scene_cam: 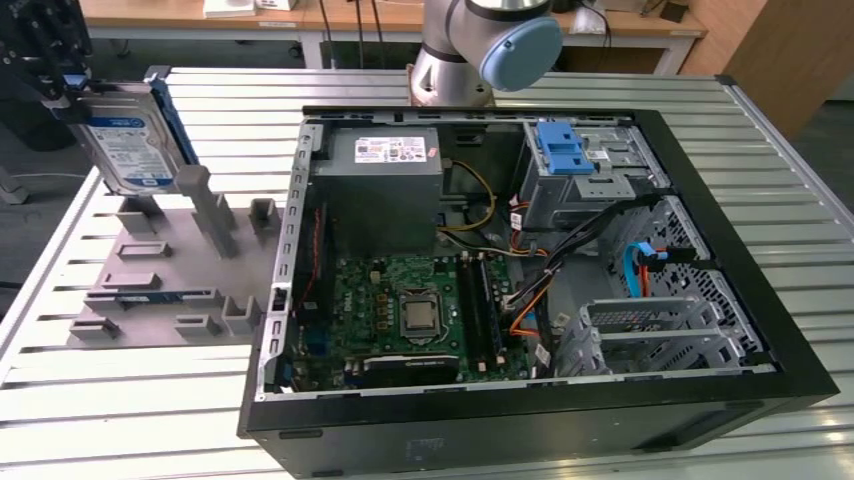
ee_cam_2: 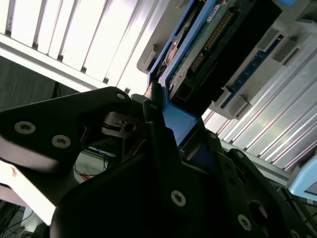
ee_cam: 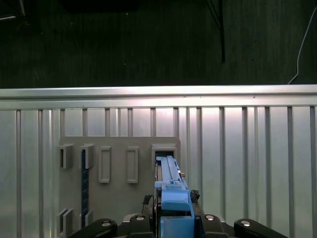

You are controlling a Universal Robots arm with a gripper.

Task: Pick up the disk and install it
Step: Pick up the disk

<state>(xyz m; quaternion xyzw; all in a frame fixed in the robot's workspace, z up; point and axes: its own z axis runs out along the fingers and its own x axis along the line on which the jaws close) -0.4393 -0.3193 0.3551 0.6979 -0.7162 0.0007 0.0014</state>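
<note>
Right now my gripper (scene_cam: 70,92) is clenched on the disk (scene_cam: 131,145). It grips the upper end, so the drive hangs on edge and slightly tilted, with its white-and-blue label facing the exterior view's camera. In that view the disk sits at about 10 o'clock, over the far end of a grey slotted fixture plate (scene_cam: 174,270) that lies on the slatted metal table (scene_cam: 134,400). From the open computer case (scene_cam: 534,425), the disk is out at 9 to 10 o'clock and well apart from it. I cannot tell whether its lower edge is fully clear of the fixture's posts. In the first wrist view I look straight down the disk's (ee_cam: 171,178) thin edge with its blue carrier frame, and 1 open slot of the plate (ee_cam: 119,198) lies just beyond it. In the second wrist view my black fingers (ee_cam_2: 157,134) press the blue frame, and the drive's circuit-board side (ee_cam_2: 218,39) reaches away from them. Inside the case, the grey power-supply box (scene_cam: 387,195) sits at 11 o'clock, the light-blue latch piece (scene_cam: 563,150) at 1 o'clock, and the green motherboard (scene_cam: 400,300) at 7 o'clock.
</note>
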